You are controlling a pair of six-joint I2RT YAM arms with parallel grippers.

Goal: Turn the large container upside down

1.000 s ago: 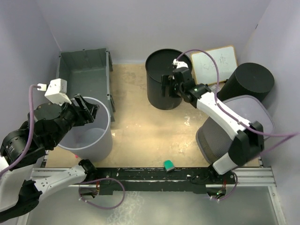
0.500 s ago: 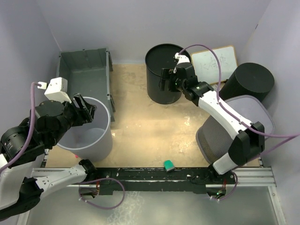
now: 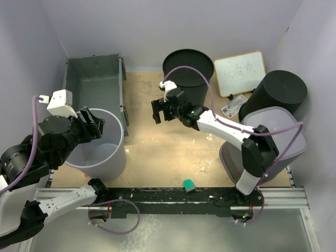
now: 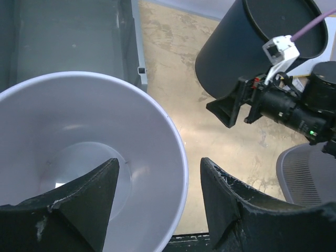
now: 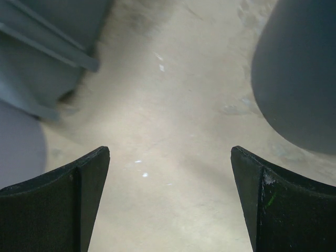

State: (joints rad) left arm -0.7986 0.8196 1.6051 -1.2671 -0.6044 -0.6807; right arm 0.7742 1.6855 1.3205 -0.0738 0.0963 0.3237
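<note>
"What is nearest, low on the left?"
"The left gripper (image 4: 157, 176). Its fingers are partly open over the rim of the round light bin (image 3: 116, 157)."
"And in the middle?"
"The right gripper (image 3: 160, 111). It is spread wide, holding nothing, above the table (image 3: 157, 152)."
"Where is the large container (image 3: 97, 86)?"
"Upper left, open side up, just behind the bin."

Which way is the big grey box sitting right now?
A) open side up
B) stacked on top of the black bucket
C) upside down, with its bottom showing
A: the big grey box shows its hollow inside to the camera above, standing on the table at the back left, so it has not been flipped yet.
</note>
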